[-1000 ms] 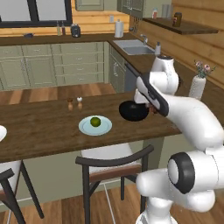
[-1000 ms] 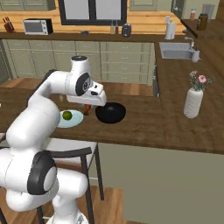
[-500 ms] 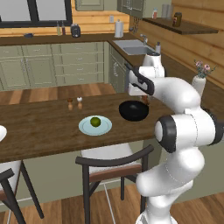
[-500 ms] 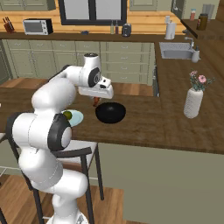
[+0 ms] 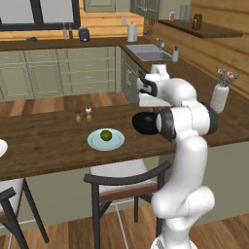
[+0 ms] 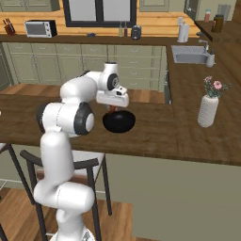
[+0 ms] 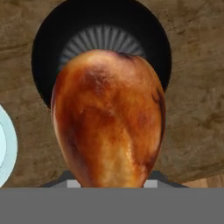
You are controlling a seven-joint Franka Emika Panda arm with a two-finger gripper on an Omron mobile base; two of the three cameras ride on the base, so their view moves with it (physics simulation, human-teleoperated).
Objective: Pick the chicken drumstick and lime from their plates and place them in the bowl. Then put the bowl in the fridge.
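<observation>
Gripper (image 6: pixel 113 108) clamped on chicken drumstick (image 7: pixel 108 118) above black bowl (image 6: pixel 119 122); dark wooden counter (image 5: pixel 44 146), green-grey cabinets (image 5: pixel 58 73) behind.

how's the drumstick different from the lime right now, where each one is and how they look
The chicken drumstick hangs in the claw above the black bowl; the lime sits on its pale blue-green plate on the wooden counter. The drumstick is glossy orange-brown and tapered, the lime round and yellow-green. The drumstick is off its plate; the lime has not been picked up. Neither is in the bowl yet.
</observation>
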